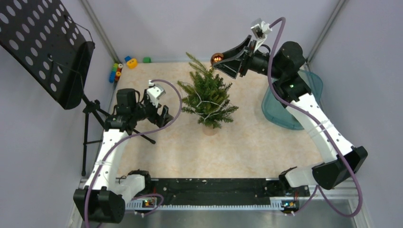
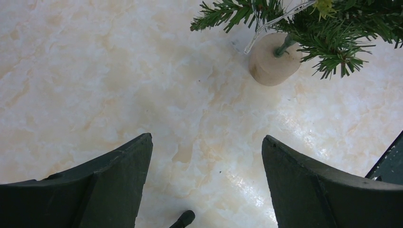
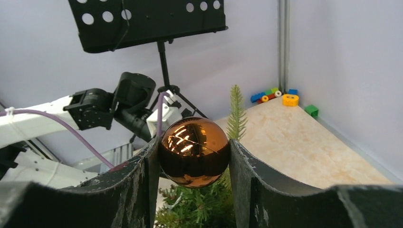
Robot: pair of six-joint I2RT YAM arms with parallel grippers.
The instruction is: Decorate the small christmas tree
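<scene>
1. The small christmas tree (image 1: 207,97) stands upright mid-table (image 1: 266,147), a bit toward the far side. Its long axis is vertical and its wooden base (image 2: 273,59) sits flat. A thin white strand (prob. a light wire) loops thru the branches.
2. Key relation: the copper ball (image 3: 193,152) hangs just above and beside the treetop. The right wrist view shows upper branches directly under it, w/ the tip sprig rising close behind on its right. So the tree lies below the ball, slightly near-left in the overhead view.
3. The right tool (image 1: 219,61) grips the ball betw. both fingers, jaws part-spread around it. No hook or loop can be made out.
4. The right arm rises from its near-right base, elbow over the teal bin (image 1: 290,104). The forearm angles left w/ the wrist high. It is the nearer arm for the top.
5. The left tool (image 1: 159,114) sits low, left of the tree, pointing down at bare table. Its jaws are wide apart w/ nothing betw. them, and the base lies well ahead, up-right of the fingers.
6. Judgement: the next move prob. needs only a short drop into the upper branches. The risk is the ball rolling off the springy needles.
</scene>
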